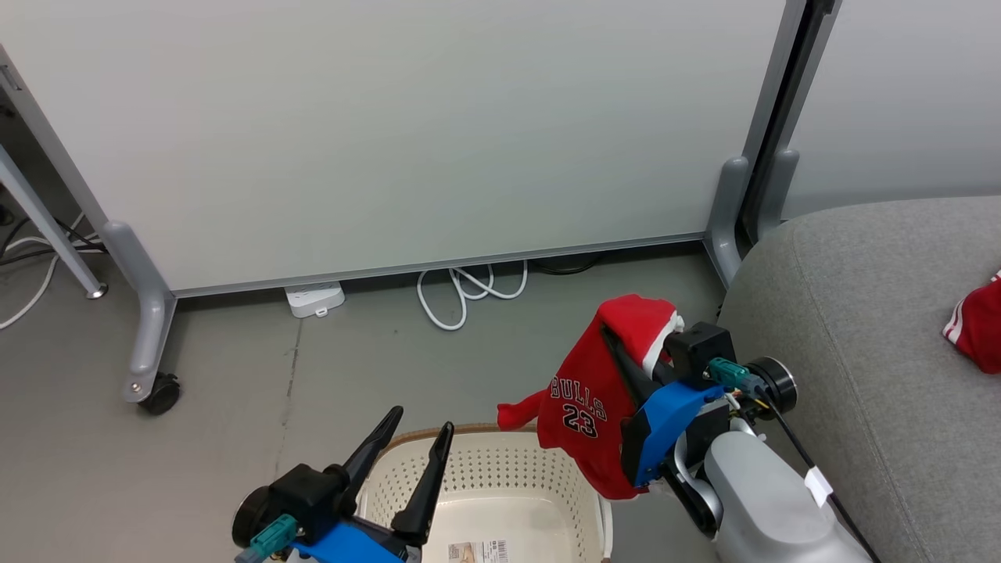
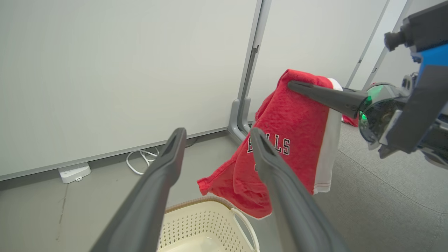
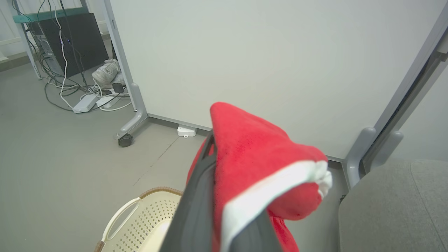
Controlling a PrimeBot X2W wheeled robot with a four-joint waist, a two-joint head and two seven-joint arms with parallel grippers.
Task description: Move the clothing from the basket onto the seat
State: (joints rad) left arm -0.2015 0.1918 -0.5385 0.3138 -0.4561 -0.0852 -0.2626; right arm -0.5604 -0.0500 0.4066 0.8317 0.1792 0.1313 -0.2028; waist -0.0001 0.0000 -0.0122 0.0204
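Over on the right of the head view, the seat (image 1: 860, 328) is the biggest thing and the goal; one red garment (image 1: 977, 324) already lies on it at the frame edge. Main risk, imo: a low swing drags the hanging cloth along the seat's rounded front and peels it out of the grip before it's over the cushion.

Next, the basket (image 1: 500, 477) sits on the floor (image 1: 235, 375) btwn the two arms. The jersey (image 1: 583, 407), w/ its white numerals, hangs above the basket's right rim and is apart from it in the left wrist view. If the arm dips, the tail could catch on the rim or handle.

The right pincer (image 1: 618, 352) is pressed together on a fold near the jersey's white-trimmed top. Most of the fabric just drapes free, so a fast or jerky move may let it slide off.

The left pincer (image 1: 422, 418) is spread wide, holding nothing, above the basket's left side and near the dangling tail. Moving it right could hook the cloth.

Smallest: a white cable (image 1: 465, 293) loops on the floor by the partition (image 1: 391, 141), a snag for the wheels if the base rolls fwd.
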